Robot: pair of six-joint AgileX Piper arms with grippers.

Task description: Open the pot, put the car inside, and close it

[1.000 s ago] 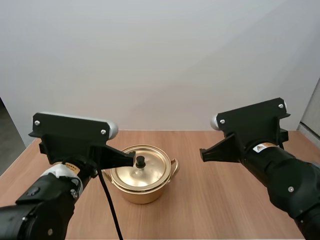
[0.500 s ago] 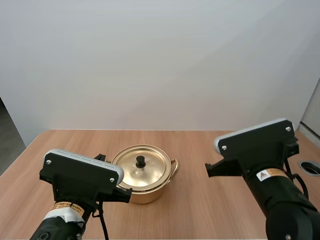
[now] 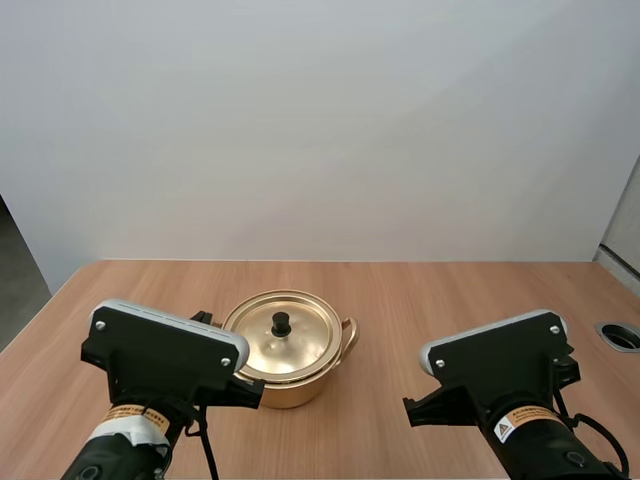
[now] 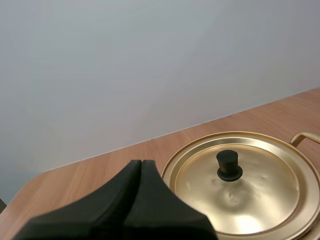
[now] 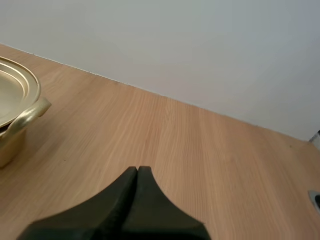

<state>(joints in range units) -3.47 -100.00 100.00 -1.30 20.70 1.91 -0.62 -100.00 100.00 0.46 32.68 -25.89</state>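
A golden pot (image 3: pixel 285 385) stands left of the table's middle, its lid (image 3: pixel 283 345) on it with a black knob (image 3: pixel 281 323). My left gripper (image 3: pixel 255 392) sits low at the pot's near-left side, apart from the knob. In the left wrist view its fingers lie together as one dark wedge (image 4: pixel 141 162), shut on nothing, just short of the lid (image 4: pixel 250 195) and knob (image 4: pixel 229 165). My right gripper (image 3: pixel 408 410) is low over bare wood, to the right of the pot. It is shut too, one wedge (image 5: pixel 137 169), with the pot's side handle (image 5: pixel 30 115) off to its side.
The wooden table (image 3: pixel 430 300) has bare room to the right of and behind the pot. A round metal-rimmed hole (image 3: pixel 620 335) sits near the right edge. A plain pale wall stands behind the table.
Both arms have drawn back toward the near edge and lower. The left gripper has left the lid's knob. The right arm sank last. The lid stays on the pot.
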